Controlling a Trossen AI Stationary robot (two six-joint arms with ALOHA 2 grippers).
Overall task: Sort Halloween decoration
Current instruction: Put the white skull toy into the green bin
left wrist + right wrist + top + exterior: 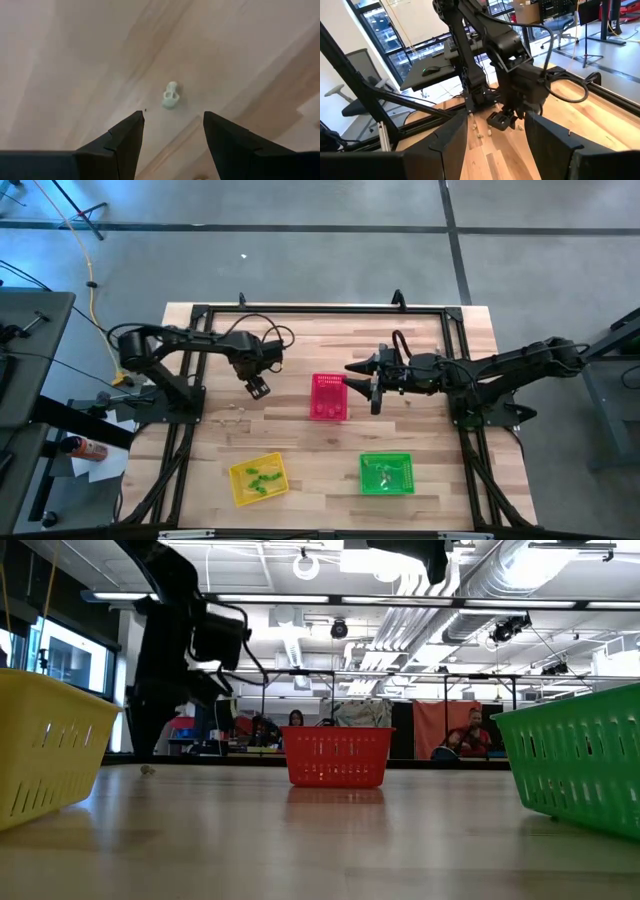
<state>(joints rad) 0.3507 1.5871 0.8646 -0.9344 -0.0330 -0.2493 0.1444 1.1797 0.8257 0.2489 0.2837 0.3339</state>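
My left gripper (258,388) hangs open above the wooden table, left of the red basket (329,397). In the left wrist view its fingers (172,122) stand apart above a pale whitish trinket (170,95) that lies on the wood. A few more tiny trinkets (235,412) lie on the table just below the gripper in the high view; they also show in the right wrist view (481,131). My right gripper (362,383) is open and empty, held level just right of the red basket and pointing toward the left arm (510,55).
The yellow basket (258,478), holding green trinkets, stands at the near left. The green basket (386,473) stands at the near right. In the low view the red basket (337,756) stands mid-table between the yellow basket (45,745) and the green basket (580,765). People show in the room behind.
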